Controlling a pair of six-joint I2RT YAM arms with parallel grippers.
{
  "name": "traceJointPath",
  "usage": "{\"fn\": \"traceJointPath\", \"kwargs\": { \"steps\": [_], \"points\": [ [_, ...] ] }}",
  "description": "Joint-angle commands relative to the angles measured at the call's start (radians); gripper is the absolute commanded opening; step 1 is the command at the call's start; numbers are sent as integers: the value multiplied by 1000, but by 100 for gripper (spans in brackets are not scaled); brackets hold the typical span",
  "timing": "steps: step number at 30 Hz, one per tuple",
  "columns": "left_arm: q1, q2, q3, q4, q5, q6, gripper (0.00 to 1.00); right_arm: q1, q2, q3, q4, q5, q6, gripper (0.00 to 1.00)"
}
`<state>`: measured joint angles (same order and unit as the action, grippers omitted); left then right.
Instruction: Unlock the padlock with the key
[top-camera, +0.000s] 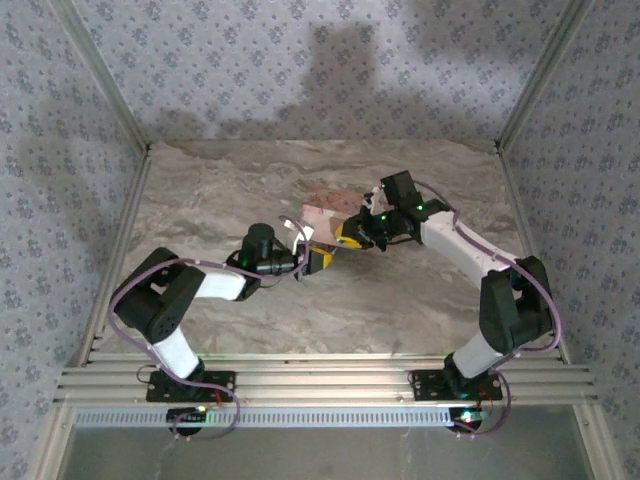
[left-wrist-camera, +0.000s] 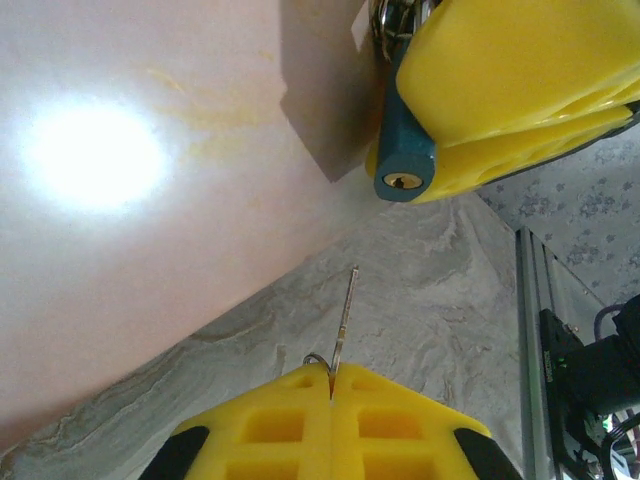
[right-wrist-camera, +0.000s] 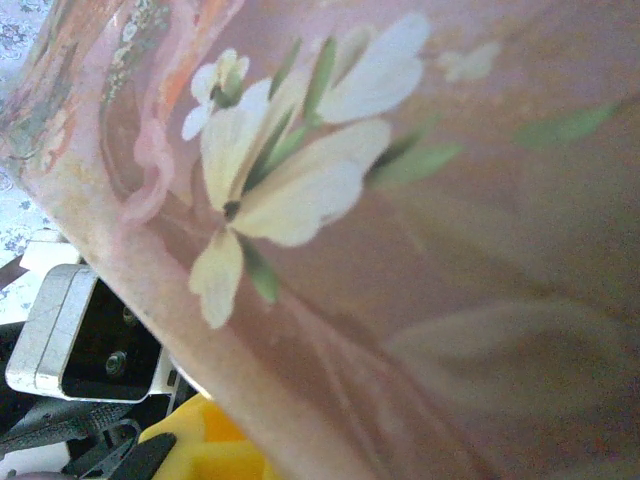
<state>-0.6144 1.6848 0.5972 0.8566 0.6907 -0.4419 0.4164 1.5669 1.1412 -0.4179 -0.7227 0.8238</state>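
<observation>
The key (left-wrist-camera: 343, 325) is pinched tight in the left gripper (left-wrist-camera: 331, 385), pointed roughly at the padlock (left-wrist-camera: 405, 150), which is clamped in the right gripper (left-wrist-camera: 450, 160). They're not touching.

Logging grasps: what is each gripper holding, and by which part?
Left gripper pinches the key by its head; right gripper clamps the padlock by its body.

The left arm (top-camera: 175, 305) and the right arm (top-camera: 465, 248) have black joints and white link covers. A thin purple cable (top-camera: 118, 292) runs along each, green lights (top-camera: 382, 215) glow near the wrists, and the fingers (left-wrist-camera: 270, 425) carry yellow pads with square hollows.
</observation>
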Motion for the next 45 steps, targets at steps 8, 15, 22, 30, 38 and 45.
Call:
{"fn": "traceJointPath", "kwargs": {
  "steps": [8,15,22,30,38,45],
  "points": [
    [0,-46,33,30,-13,32,0,1,-10,9,32,-44,-2,0],
    [-3,-63,39,24,-16,35,0,5,-6,13,29,-41,-6,0],
    [-5,-39,66,15,-6,25,0,15,-8,15,30,-44,-8,0],
    [-3,-33,89,-16,-17,11,0,22,-9,12,24,-43,-14,0],
    [6,-55,107,-48,-23,-33,0,34,-14,30,-36,3,-67,0],
    [20,-88,113,-50,-11,-72,0,48,-19,38,-72,43,-87,0]
  ]
}}
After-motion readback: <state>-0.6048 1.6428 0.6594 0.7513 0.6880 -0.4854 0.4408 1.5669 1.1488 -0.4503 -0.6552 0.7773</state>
